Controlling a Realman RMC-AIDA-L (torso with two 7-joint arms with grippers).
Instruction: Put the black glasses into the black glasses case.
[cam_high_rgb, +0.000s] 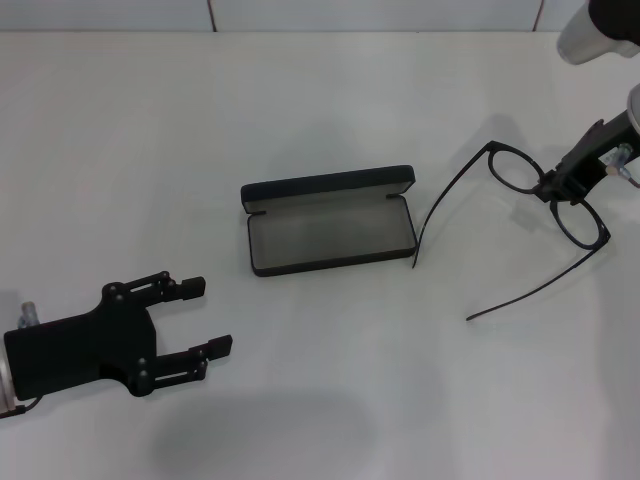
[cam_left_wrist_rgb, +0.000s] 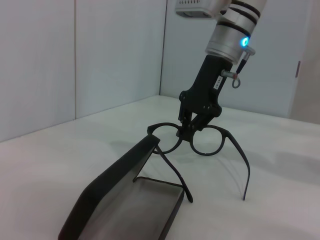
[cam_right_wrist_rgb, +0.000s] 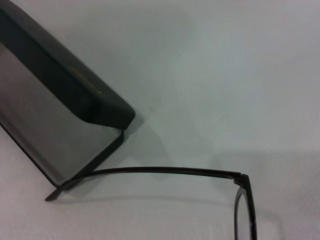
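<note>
Black glasses (cam_high_rgb: 548, 195): pinched at the bridge by right gripper (cam_high_rgb: 556, 186), fingers closed on the frame, still standing on the table, temples unfolded and trailing toward the robot. Black glasses case (cam_high_rgb: 330, 222): open, lid up, long axis left–right, lying left of the glasses, one temple tip just beside its near-right corner. Left gripper (cam_high_rgb: 205, 317): fingers spread, empty, parked well apart, near-left of the case.

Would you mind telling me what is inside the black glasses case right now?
The open black glasses case shows only its grey lining. The black glasses are outside it, held by the right gripper. Nothing hides the interior.
</note>
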